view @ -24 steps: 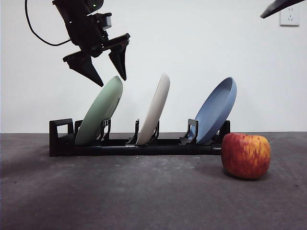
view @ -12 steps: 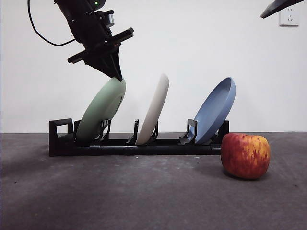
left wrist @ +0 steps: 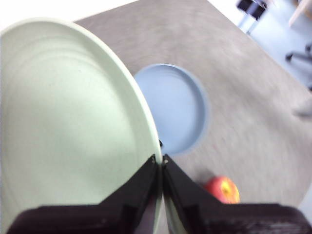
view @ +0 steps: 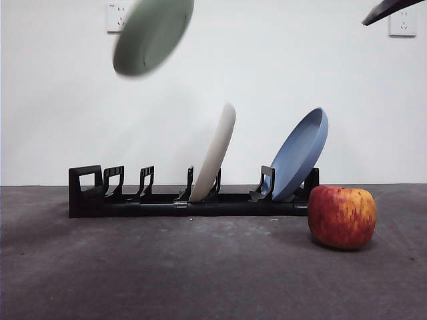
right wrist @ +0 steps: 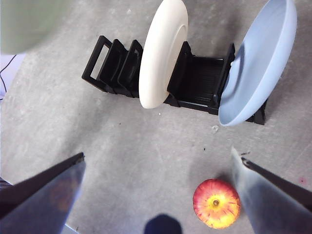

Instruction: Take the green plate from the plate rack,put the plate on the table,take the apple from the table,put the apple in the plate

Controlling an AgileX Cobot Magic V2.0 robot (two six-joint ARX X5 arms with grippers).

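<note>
While the green plate (view: pixel 152 35) is held high above the rack (view: pixel 190 193), its rim is pinched between the left gripper's (left wrist: pixel 160 168) fingers. On the bench (view: pixel 200 267), the apple (view: pixel 341 217) sits beside the rack's blue-plate (view: pixel 300 155) end. The right gripper (right wrist: pixel 156 190) is held above with fingers spread.

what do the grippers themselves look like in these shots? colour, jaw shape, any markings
Left gripper: two matte black jaws, wedge-shaped, each narrowing from a broad base to a thin tip. No markings or cables show. Right gripper: black too, its jaws broad flat blades with straight edges, blurred and faintly glossy this close. In the front view only a black tapered tip of an arm shows at a top corner; which arm cannot be told.
</note>
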